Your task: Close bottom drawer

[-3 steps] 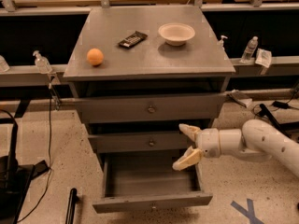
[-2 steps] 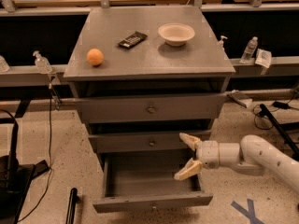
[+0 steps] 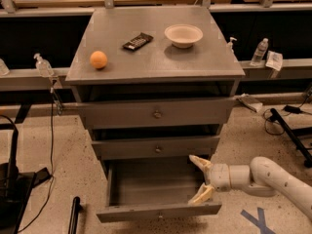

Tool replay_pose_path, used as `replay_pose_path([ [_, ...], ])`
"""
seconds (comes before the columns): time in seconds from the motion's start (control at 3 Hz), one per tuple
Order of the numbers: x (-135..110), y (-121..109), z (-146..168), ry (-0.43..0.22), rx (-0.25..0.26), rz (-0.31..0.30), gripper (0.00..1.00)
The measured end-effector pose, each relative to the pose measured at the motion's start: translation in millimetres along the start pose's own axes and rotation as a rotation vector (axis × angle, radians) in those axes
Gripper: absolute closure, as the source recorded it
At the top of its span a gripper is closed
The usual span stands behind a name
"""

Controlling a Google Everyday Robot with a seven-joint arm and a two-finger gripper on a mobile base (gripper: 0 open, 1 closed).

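Floor: speckled, with a blue tape cross (image 3: 258, 221) at the lower right, nearest the camera.
Bottom drawer (image 3: 158, 211): pulled well out of the cabinet (image 3: 83, 89). Its narrow grey front is the closest part, with a small round knob at the centre, and the shallow grey box behind it is open to view.
Gripper (image 3: 191, 179): over the right-hand part of the open drawer box, just behind the drawer front and below the middle drawer. The two pale fingers are spread wide apart and hold nothing. The upper finger (image 3: 200, 162) points left just beneath the middle drawer. The lower finger (image 3: 201, 195) points left and ends close above the drawer front's top edge; contact cannot be confirmed.
Arm (image 3: 273, 177): white, entering from the right edge and running roughly level to the gripper.
Black stand (image 3: 12, 179): on the floor at the left, well apart from the cabinet.
Middle drawer (image 3: 157, 147): directly above the open box, with a centre knob.
Top drawer (image 3: 156, 113): the widest front, with a dark gap above it.
Cabinet top, front to back: orange (image 3: 98, 60) at the left, dark flat bar (image 3: 137, 41) in the middle, white bowl (image 3: 183, 35) to the right.
Rail behind: pump bottle (image 3: 43, 65) at the left, water bottle (image 3: 261, 51) at the right.
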State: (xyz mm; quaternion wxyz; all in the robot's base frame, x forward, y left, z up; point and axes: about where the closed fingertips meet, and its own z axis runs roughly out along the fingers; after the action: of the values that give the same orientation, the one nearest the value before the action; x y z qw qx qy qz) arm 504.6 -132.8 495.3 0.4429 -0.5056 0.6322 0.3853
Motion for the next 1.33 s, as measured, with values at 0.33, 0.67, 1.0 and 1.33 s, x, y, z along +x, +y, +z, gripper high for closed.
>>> replay_pose_path([
  [0.33, 4.1, 1.0, -0.3, 0.008, -0.003, 0.001, 0.0],
  [0.67, 14.0, 1.9, 10.0, 0.021, 0.013, -0.028, 0.0],
  [1.0, 50.1, 1.1, 30.8, 0.077, 0.092, -0.208, 0.0],
  [1.33, 85.3, 2.4, 34.7, 0.146, 0.121, -0.32, 0.0],
])
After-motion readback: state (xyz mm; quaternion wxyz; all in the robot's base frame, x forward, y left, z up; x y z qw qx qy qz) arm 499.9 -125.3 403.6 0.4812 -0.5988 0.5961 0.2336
